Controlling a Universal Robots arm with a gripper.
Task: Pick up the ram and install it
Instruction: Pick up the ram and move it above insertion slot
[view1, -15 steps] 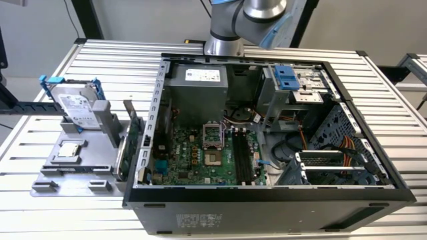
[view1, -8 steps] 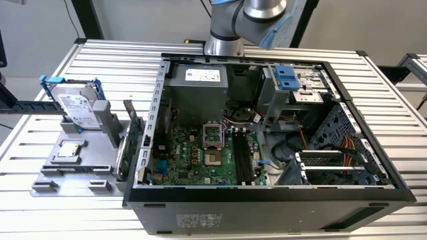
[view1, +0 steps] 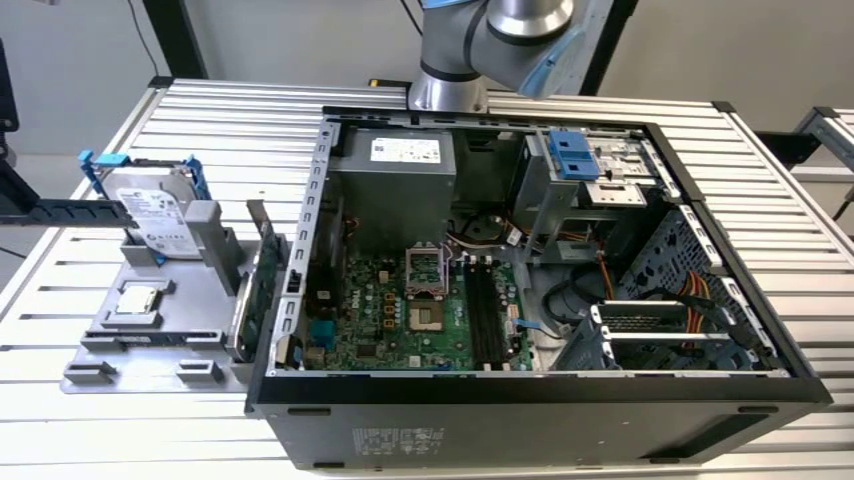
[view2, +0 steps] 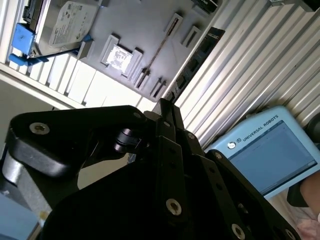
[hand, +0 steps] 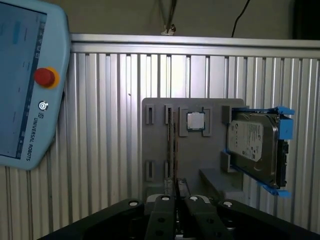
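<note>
The ram (hand: 173, 145) is a thin stick standing on edge in a slot of the grey holder tray (hand: 155, 140), next to a small square processor (hand: 195, 121). In the second wrist view the ram (view2: 161, 46) shows as a narrow line across the tray (view2: 135, 25). My gripper (hand: 176, 187) hangs well above the tray, roughly in line with the ram, fingers shut on another ram stick; its black fingers (view2: 168, 111) point toward the tray. In the exterior view the tray (view1: 147, 345) lies at the left, beside the open computer case (view1: 534, 390), whose black memory slots (view1: 483, 318) lie on the motherboard.
A hard drive in a blue bracket (hand: 255, 145) stands on the tray's end. A dark green expansion card (view1: 271, 262) stands between tray and case. A light blue teach pendant (hand: 25, 85) lies on the ribbed aluminium table (hand: 100, 125). The arm's base (view1: 447, 90) stands behind the case.
</note>
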